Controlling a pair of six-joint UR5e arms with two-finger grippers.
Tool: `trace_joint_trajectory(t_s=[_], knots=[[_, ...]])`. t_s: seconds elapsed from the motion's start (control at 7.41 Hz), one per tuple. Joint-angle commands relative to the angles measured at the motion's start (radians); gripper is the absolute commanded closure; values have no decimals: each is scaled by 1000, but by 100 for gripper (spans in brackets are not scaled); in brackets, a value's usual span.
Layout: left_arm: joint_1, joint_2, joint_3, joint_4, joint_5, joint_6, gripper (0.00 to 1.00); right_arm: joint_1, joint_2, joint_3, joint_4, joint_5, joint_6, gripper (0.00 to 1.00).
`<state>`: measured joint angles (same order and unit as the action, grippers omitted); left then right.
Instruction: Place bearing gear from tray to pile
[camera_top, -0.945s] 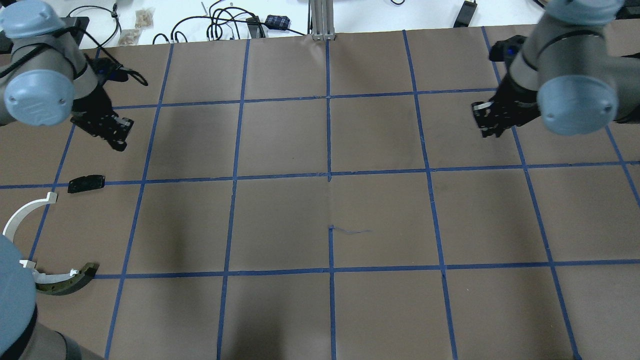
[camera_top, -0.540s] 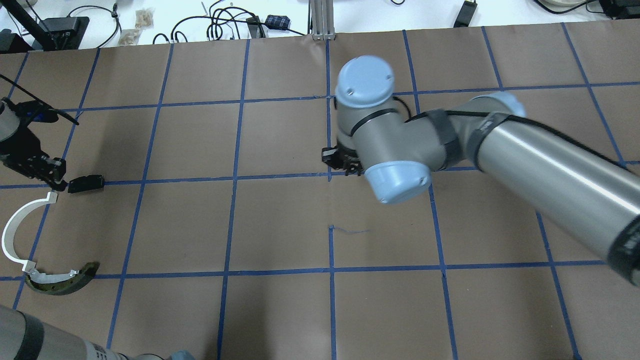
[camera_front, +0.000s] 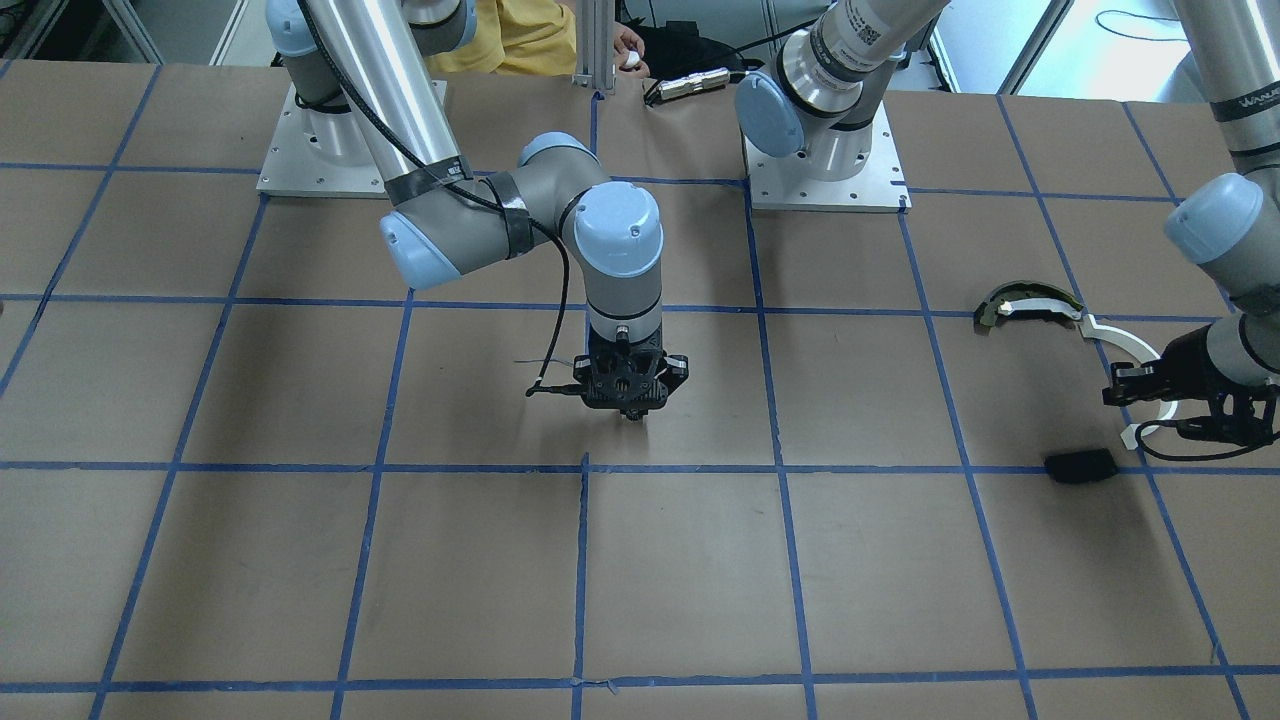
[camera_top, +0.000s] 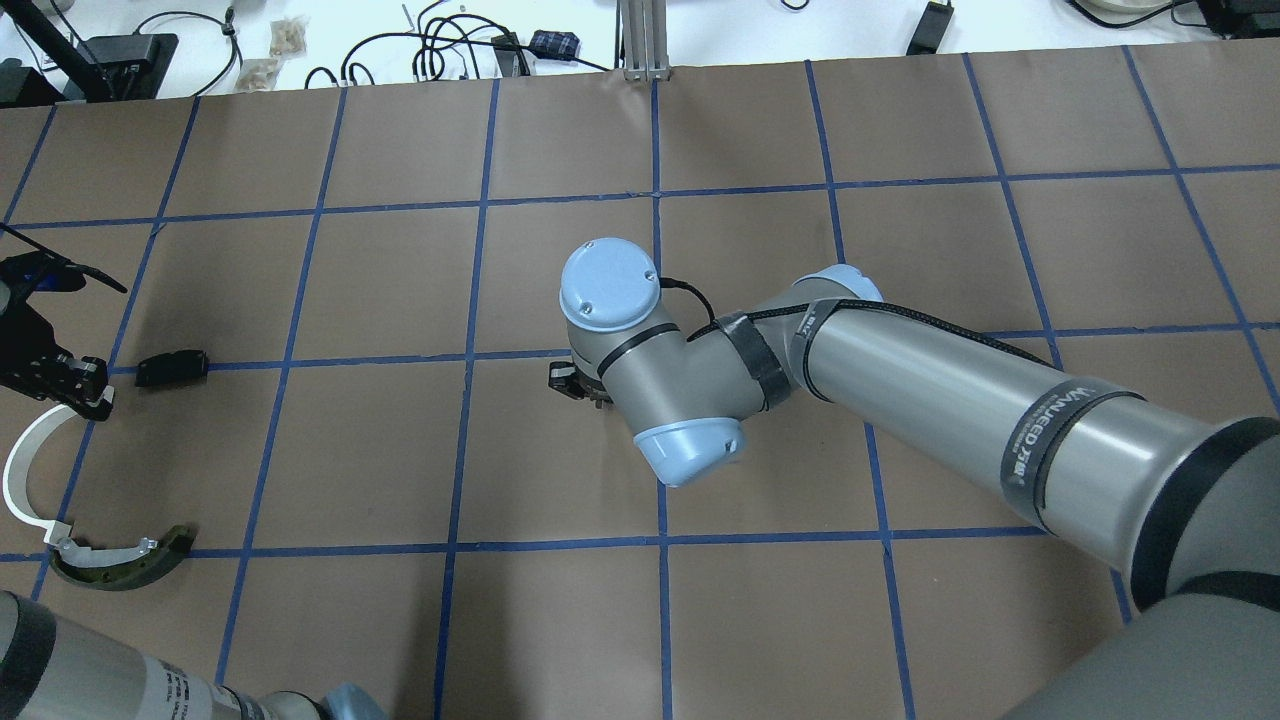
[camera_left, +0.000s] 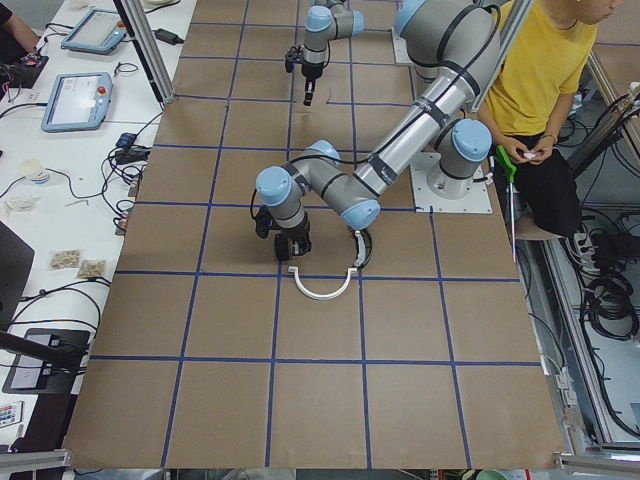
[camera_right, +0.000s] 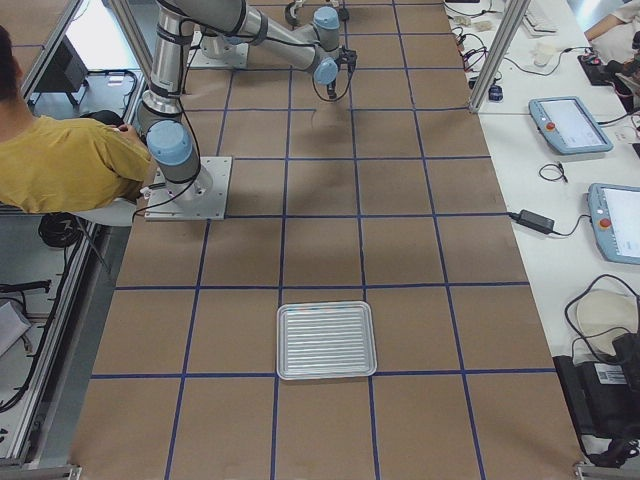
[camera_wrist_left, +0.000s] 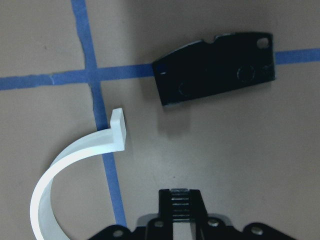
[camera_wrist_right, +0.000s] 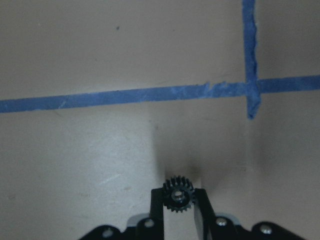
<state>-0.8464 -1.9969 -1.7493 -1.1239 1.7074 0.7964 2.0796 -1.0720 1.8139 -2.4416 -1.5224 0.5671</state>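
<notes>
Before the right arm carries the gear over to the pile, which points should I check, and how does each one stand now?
1. Gear gripped: ok. The black gear sits between the fingers of the right gripper.
2. Gear lifted off the paper: cannot tell.
3. Pile in sight: ok. The white strip, dark arc piece and black plate lie on the robot's left side.
4. Drop spot free: not ok. The left gripper hangs at the strip's end, beside the plate.
5. Left gripper empty: cannot tell. Something toothed shows between its fingers.
</notes>
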Motion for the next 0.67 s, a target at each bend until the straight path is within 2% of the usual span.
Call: trace_joint_trajectory(t_s=[0.0,0.13,0.27,0.4,0.54], knots=[[-2,-5,-9,7,0,4,77,-27,-27,-17,4,25,-48,0],[-6,16,-25,-6,0,3,62,-91,-107,-50,109,15,-173,0],[-20,23,-30,-29,5,3,13,-196,-212,-106,333,-11,-370,0],[-37,29,-30,-34,17,-6,0,-314,-305,-173,528,-31,-547,0],[-46,32,-29,-46,46,-6,0,-404,-371,-194,678,-31,-647,0]])
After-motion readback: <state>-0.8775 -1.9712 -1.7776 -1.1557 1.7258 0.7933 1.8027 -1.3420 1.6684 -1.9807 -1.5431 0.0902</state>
